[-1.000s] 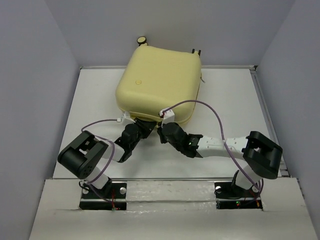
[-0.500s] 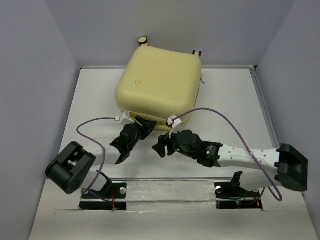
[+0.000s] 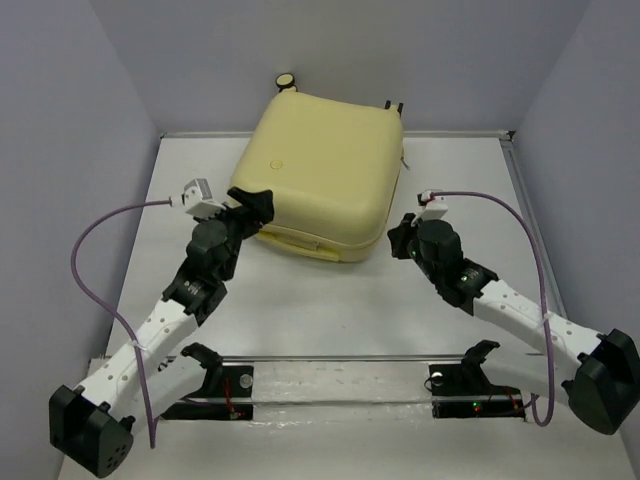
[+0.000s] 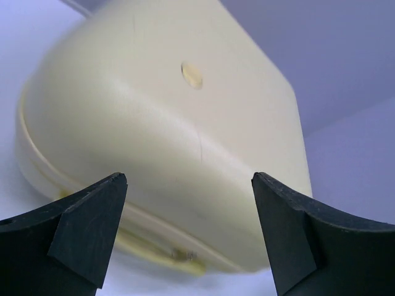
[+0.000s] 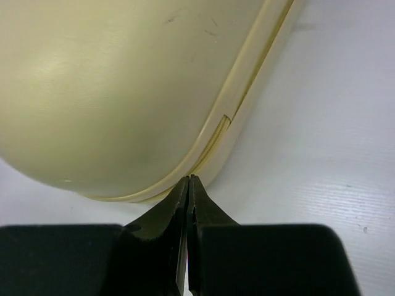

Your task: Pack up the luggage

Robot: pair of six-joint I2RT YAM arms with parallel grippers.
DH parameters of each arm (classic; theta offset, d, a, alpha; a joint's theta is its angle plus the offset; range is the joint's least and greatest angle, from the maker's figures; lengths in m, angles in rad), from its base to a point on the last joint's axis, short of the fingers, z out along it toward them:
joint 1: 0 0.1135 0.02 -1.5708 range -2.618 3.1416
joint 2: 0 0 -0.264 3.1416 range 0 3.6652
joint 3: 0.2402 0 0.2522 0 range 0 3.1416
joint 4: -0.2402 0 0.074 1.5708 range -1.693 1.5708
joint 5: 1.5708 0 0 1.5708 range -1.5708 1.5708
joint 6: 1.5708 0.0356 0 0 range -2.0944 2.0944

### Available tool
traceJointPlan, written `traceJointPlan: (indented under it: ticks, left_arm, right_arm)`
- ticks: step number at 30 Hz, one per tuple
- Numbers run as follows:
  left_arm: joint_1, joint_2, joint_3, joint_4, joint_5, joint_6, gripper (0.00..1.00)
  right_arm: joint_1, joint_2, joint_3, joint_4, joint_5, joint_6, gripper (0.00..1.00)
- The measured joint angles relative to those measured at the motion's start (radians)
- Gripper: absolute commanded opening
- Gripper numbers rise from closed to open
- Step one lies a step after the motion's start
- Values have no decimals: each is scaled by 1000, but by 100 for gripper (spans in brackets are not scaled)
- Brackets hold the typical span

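The luggage [image 3: 320, 170] is a pale yellow hard-shell case lying flat and closed at the back middle of the table, with a caster wheel [image 3: 285, 81] at its far edge. My left gripper [image 3: 255, 205] is at the case's front left corner. In the left wrist view its gripper [image 4: 188, 179] stands wide open around nothing, facing the shell [image 4: 160, 117] and the zip seam. My right gripper [image 3: 394, 239] is by the front right corner. In the right wrist view its gripper [image 5: 187, 179] is shut and empty, tips right at the case's rim [image 5: 210, 142].
The white table [image 3: 330, 300] is boxed in by grey walls on the left, right and back. A raised metal rail [image 3: 330, 358] runs along the near edge by the arm bases. Purple cables [image 3: 90, 260] loop out from both wrists.
Both arms left the middle of the case's front edge. The left swung out to the front left corner and opened wide; the right swung to the front right corner and stayed shut.
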Motion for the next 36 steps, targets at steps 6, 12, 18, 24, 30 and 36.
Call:
traceJointPlan:
  ticks: [6, 12, 18, 24, 30, 36]
  left_arm:
    - [356, 199, 272, -21, 188, -4, 92]
    - [562, 502, 518, -48, 380, -25, 91]
    - [704, 846, 665, -117, 526, -17, 91]
    - [705, 993, 671, -171, 610, -11, 89]
    - [657, 1006, 653, -111, 613, -31, 89]
    - [633, 872, 361, 93, 550, -127, 87]
  right_arm:
    - [-148, 126, 50, -22, -13, -10, 7]
    - [-252, 279, 183, -32, -53, -24, 7]
    - [-277, 414, 311, -26, -103, -48, 7]
    - [-304, 492, 363, -25, -126, -61, 7]
    - [-344, 578, 444, -35, -154, -64, 7]
    - [-383, 671, 559, -78, -210, -113, 7]
